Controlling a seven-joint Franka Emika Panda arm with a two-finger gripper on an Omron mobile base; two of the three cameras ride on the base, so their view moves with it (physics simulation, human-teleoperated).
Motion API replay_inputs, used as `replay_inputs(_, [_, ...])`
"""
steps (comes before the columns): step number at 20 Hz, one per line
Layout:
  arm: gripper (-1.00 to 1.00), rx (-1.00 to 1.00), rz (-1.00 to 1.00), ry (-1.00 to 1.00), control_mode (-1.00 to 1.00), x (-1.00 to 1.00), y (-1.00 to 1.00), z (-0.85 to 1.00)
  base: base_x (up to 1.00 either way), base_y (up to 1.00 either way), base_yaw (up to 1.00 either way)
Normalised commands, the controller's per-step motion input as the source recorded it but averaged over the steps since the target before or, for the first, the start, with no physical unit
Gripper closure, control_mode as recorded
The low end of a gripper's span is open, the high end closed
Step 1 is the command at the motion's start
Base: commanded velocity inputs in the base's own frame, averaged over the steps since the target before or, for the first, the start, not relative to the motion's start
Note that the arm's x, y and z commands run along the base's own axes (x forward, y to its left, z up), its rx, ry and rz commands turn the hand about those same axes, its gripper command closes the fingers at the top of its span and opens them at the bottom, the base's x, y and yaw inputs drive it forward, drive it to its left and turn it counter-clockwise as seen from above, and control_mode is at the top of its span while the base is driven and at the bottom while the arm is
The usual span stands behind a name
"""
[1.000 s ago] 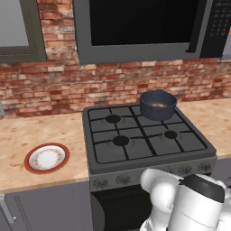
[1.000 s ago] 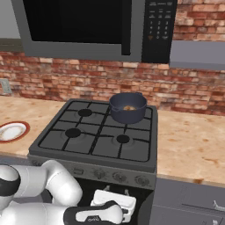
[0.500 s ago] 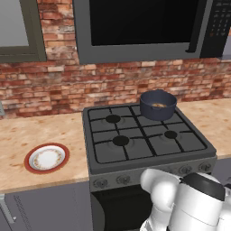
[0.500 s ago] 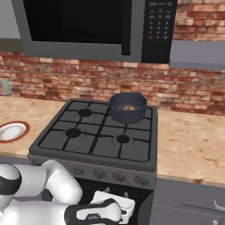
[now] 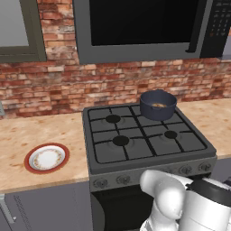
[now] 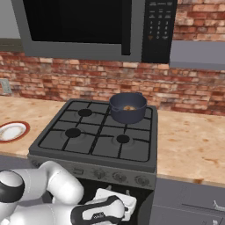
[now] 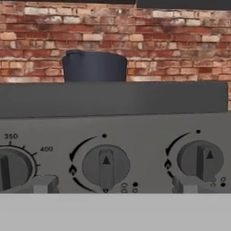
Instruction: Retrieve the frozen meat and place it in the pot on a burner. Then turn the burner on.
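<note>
From the left base view I'm seeing the pot (image 5: pixel 157 104) on the back right burner, a golden-brown piece, likely the frozen meat (image 5: pixel 158 106), already inside, up and beyond the claw working low at the stove front.

From the right base view, the claw (image 6: pixel 115 203) is sitting below the knob row (image 6: pixel 118 177).

In the hand view I'm facing a knob (image 7: pixel 105 165) dead ahead, its pointer upright, between the widely parted finger tips (image 7: pixel 41 185); nothing held.
</note>
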Motion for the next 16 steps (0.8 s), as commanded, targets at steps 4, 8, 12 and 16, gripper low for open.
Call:
replay_inputs(4, [-1.0, 0.0, 0.0, -0.03, -1.0, 0.21, 0.13, -0.04, 0.0, 0.0, 0.0])
replay_inputs(8, [-1.0, 0.0, 0.0, -0.08, -1.0, 0.15, 0.14, -0.12, 0.0, 0.0, 0.0])
replay_inputs(12, [-1.0, 0.0, 0.0, 0.0, -1.0, 0.06, 0.0, -0.16, 0.0, 0.0, 0.0])
replay_inputs(16, [-1.0, 0.0, 0.0, 0.0, -1.0, 0.31, 0.0, -0.11, 0.0, 0.0, 0.0])
